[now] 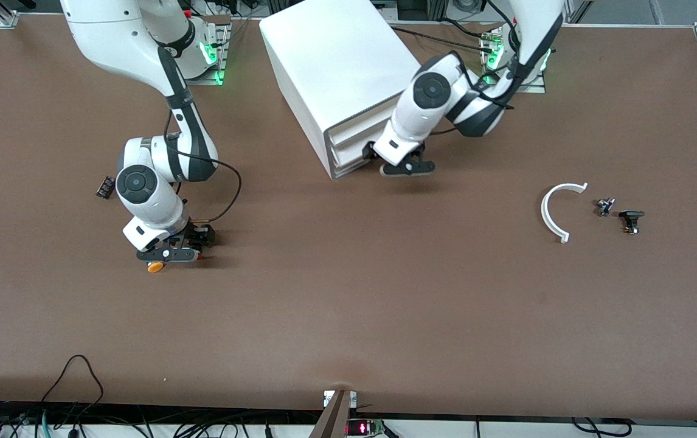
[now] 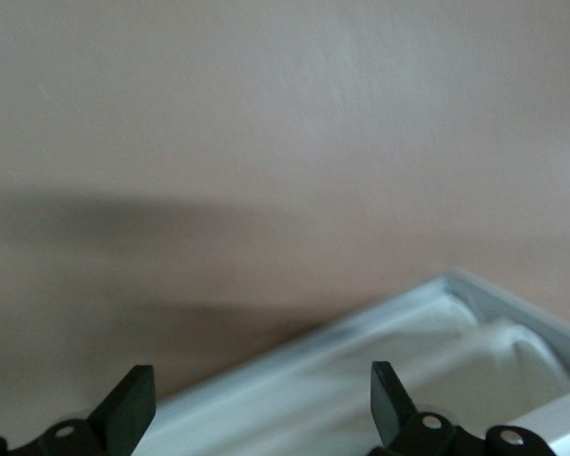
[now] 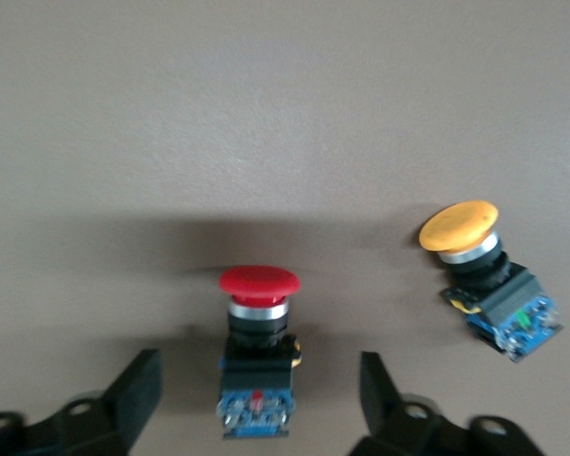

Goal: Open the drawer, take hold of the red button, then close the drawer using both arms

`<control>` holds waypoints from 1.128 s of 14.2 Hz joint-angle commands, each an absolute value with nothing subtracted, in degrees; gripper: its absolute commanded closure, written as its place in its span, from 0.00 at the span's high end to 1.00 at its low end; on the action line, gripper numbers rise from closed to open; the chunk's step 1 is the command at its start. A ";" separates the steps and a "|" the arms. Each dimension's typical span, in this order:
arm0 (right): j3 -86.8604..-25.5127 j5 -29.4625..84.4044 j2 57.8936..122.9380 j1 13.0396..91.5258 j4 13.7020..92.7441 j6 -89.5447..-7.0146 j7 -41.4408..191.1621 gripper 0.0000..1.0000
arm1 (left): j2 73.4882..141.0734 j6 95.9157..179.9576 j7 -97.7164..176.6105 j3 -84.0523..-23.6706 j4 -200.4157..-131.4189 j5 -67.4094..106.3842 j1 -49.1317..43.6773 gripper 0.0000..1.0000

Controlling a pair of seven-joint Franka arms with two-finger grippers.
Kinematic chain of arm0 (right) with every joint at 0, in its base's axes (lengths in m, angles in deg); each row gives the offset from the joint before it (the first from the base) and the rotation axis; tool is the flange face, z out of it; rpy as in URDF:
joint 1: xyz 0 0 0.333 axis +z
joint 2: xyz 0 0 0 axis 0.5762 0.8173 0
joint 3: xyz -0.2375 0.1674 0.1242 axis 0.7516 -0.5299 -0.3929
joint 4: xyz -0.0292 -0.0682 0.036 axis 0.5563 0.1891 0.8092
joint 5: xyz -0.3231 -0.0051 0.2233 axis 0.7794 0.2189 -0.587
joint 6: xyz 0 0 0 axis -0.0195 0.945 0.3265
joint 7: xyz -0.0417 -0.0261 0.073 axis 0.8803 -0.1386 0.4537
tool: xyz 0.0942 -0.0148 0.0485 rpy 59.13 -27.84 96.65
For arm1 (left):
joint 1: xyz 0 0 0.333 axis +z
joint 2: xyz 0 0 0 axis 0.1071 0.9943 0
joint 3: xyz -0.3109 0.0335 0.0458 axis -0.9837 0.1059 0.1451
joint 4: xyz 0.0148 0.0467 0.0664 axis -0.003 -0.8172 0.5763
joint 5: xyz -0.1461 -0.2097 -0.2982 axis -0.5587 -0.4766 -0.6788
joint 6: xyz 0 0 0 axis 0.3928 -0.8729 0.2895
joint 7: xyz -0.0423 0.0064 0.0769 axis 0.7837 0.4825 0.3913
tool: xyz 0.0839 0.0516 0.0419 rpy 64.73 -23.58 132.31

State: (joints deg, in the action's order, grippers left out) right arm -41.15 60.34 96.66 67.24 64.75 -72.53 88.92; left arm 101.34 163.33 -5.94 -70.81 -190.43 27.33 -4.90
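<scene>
The red-capped button (image 3: 258, 328) lies on its side on the brown table, between the open fingers of my right gripper (image 3: 258, 382), which stand apart from it on both sides. In the front view my right gripper (image 1: 169, 250) is low over it and hides it. The white cabinet (image 1: 336, 61) stands toward the robots' side, its drawer fronts (image 1: 348, 148) looking pushed in. My left gripper (image 1: 406, 168) is open and empty just in front of those drawer fronts. A white, grey-edged part of the cabinet (image 2: 456, 351) shows between its fingers; I cannot tell which drawer.
An orange-yellow capped button (image 3: 484, 275) lies beside the red one and shows at my right gripper in the front view (image 1: 155, 266). A small black part (image 1: 105, 187) lies near the right arm. A white curved piece (image 1: 557, 211) and two small dark parts (image 1: 605, 207) (image 1: 631, 220) lie toward the left arm's end.
</scene>
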 commanded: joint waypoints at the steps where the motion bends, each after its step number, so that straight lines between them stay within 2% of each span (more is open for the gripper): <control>1: -41.95 59.92 93.76 66.12 58.73 -62.16 90.26 1.00 | 98.97 163.07 -8.15 -72.45 -192.50 26.81 -4.58 1.00; 4: -41.95 59.92 92.62 65.25 49.77 -49.42 93.33 1.00 | 98.63 163.07 -7.37 -70.79 -191.80 26.90 -2.31 1.00; 6: -42.12 59.92 92.27 64.19 43.27 -40.89 94.13 1.00 | 97.22 163.07 -3.96 -66.67 -190.14 26.99 1.99 1.00; 8: -42.91 59.92 90.17 62.44 38.85 -35.60 94.13 1.00 | 94.59 162.37 4.90 -62.01 -188.82 26.90 5.60 1.00; 10: -46.24 60.53 87.35 59.81 36.30 -32.17 94.39 1.00 | 90.30 159.66 10.98 -59.45 -187.76 26.99 9.03 1.00; 13: -52.73 60.54 83.57 52.61 35.06 -29.87 93.78 1.00 | 84.14 145.20 18.36 -57.61 -181.02 26.99 13.69 1.00; 16: -58.73 60.98 81.02 45.40 35.41 -28.03 93.69 1.00 | 81.23 128.31 28.02 -50.59 -172.92 26.98 14.06 1.00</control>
